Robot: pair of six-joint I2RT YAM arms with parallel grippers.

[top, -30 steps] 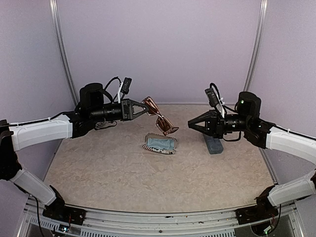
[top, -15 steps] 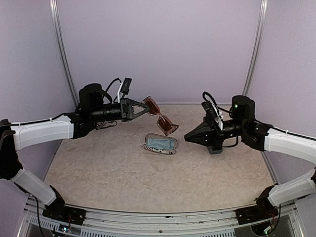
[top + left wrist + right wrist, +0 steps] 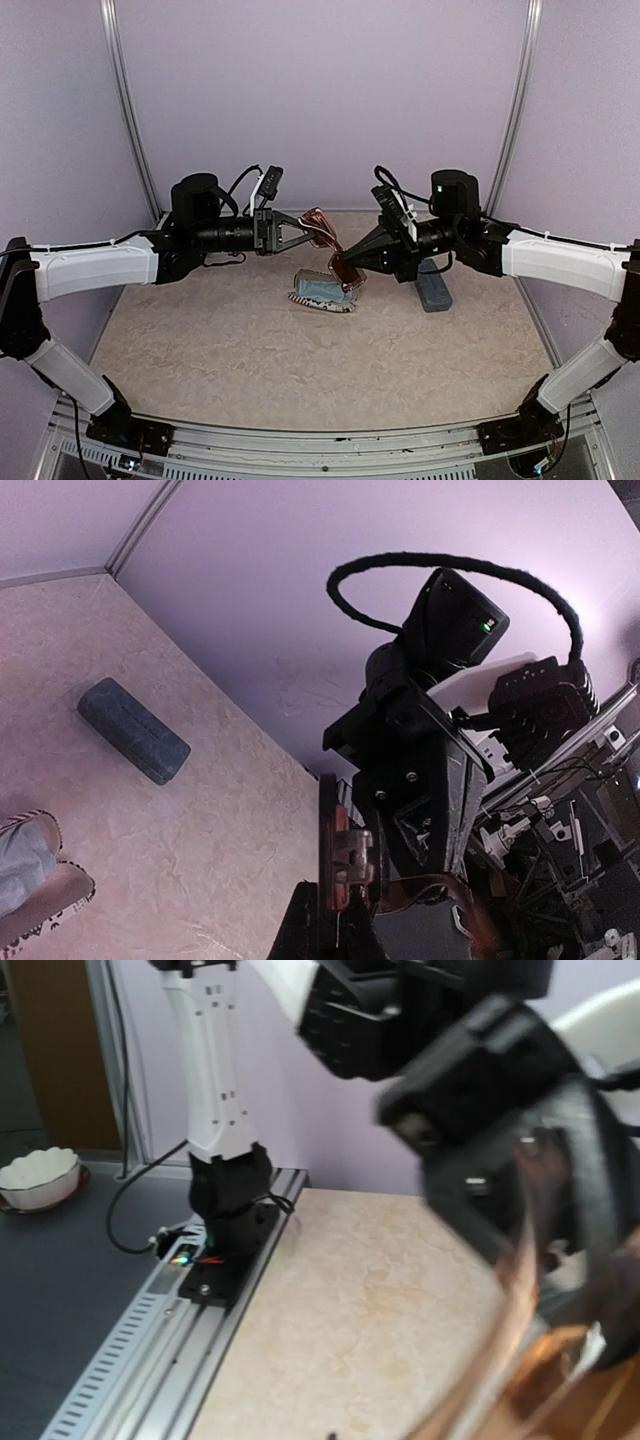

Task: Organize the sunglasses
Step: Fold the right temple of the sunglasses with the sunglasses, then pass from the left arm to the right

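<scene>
1. You are moving the right arm [image 3: 555,262] a little way in. A second ago it was hanging to the right of the striped pouch [image 3: 322,293], over the blue-grey case [image 3: 434,292]. Now the right gripper [image 3: 352,262] is sitting high above the pouch's right end, against the lens end of the sunglasses [image 3: 328,238].
2. You are pushing the left arm [image 3: 95,270] a little further toward the pouch, so the left gripper [image 3: 302,228] is now hovering above the pouch's left end.
3. The reddish-brown sunglasses are hanging in the air directly over the pouch, clear of it. They are spanning the gap between the two grippers, with the lenses tipping down toward the right one.
4. The left gripper is staying clamped on the temple end of the sunglasses. For the right gripper, the blurred wrist view is not showing whether its fingers are closing on the frame, so I cannot tell.
5. I judge you are setting up a two-handed grip, either to fold the temples or to pass the pair across, before stowing it. Nothing is put away yet, and I am not finding the pale-pink pair anywhere.
</scene>
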